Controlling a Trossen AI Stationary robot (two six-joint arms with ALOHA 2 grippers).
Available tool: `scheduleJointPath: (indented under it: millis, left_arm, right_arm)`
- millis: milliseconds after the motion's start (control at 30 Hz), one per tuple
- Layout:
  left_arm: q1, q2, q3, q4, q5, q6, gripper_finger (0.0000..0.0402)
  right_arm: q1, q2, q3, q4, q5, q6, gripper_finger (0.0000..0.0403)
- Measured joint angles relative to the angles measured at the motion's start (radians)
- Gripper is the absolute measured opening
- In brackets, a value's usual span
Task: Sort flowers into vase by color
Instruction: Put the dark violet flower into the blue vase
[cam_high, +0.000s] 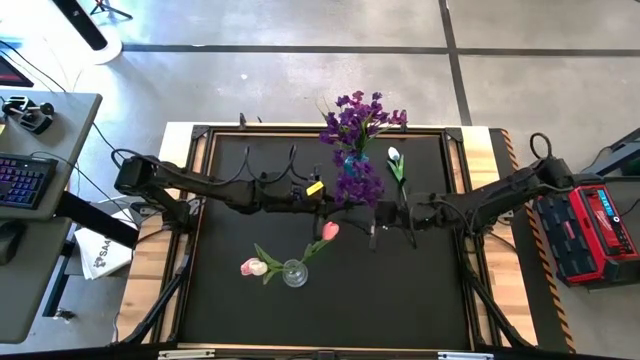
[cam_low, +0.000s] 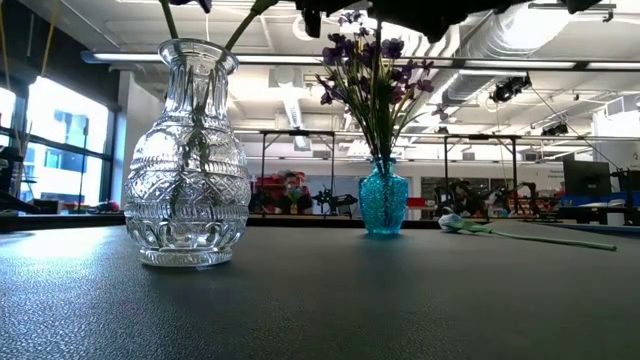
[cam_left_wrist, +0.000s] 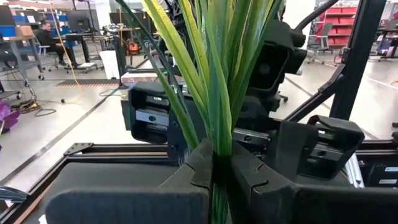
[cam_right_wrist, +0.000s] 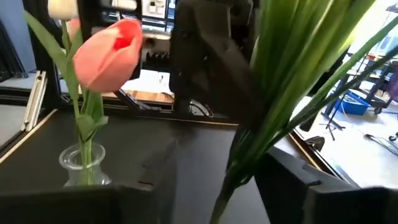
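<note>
A purple sprig (cam_high: 352, 189) with long green leaves (cam_left_wrist: 211, 74) stands upright above the middle of the table, and my left gripper (cam_left_wrist: 216, 160) is shut on it. My right gripper (cam_right_wrist: 199, 194) is open just to the right of it, its fingers on either side of the sprig's leaves (cam_right_wrist: 280, 93). Behind them a blue vase (cam_low: 383, 196) holds more purple flowers (cam_high: 357, 118). A clear vase (cam_low: 190, 150) nearer the front edge holds pink and white tulips (cam_high: 330, 231) (cam_high: 253, 267). A white tulip (cam_high: 395, 160) lies flat on the mat at the far right. My left gripper pinches the sprig's bunched stem and leaf bases (cam_left_wrist: 217, 142) between its two fingers. The fingers come level from the table's left and lie across the stem. The sprig stands upright and clear of the mat, leaves fanning above the fingers. I cannot tell whether my right gripper touches the leaves.
The black mat (cam_high: 420, 290) sits in a raised dark frame (cam_high: 452, 135). Free mat lies at the near right and the near left. A red toolbox (cam_high: 590, 230) stands off the table's right edge, and a desk with a keyboard (cam_high: 25, 180) is off to the left.
</note>
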Motion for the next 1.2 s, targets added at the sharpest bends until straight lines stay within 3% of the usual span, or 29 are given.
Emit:
scheduleJointPath:
  millis: [200, 367, 533, 733, 967, 1100, 1200]
  left_arm:
    - [-0.001, 0.0, 0.0, -0.008, 0.003, -0.017, 0.0011]
    - [0.0, -0.012, 0.002, -0.071, 0.021, -0.028, 0.0038]
    - [0.001, -0.074, 0.002, -0.253, -0.042, 0.008, 0.0082]
    - [0.002, -0.227, 0.002, -0.547, -0.298, -0.02, 0.0109]
    - [-0.047, -0.383, 0.001, -0.904, -0.489, -0.212, 0.011]
    - [-0.12, -0.423, 0.001, -1.118, -0.55, -0.386, 0.011]
    - [-0.194, -0.423, -0.003, -1.244, -0.625, -0.538, 0.011]
  right_arm:
    - [0.0, 0.0, 0.016, -0.007, 0.007, 0.004, 0.0091]
    - [-0.001, 0.001, 0.011, -0.014, 0.007, 0.052, 0.001]
    - [-0.009, 0.001, -0.019, 0.001, 0.01, 0.093, 0.0013]
    - [-0.041, -0.004, -0.132, 0.156, 0.05, 0.086, 0.0007]
    - [-0.119, -0.036, -0.292, 0.469, 0.149, -0.112, 0.0004]
    - [-0.211, -0.036, -0.328, 0.611, 0.115, -0.204, 0.0002]
    - [-0.293, -0.036, -0.317, 0.625, 0.036, -0.208, 0.0002]
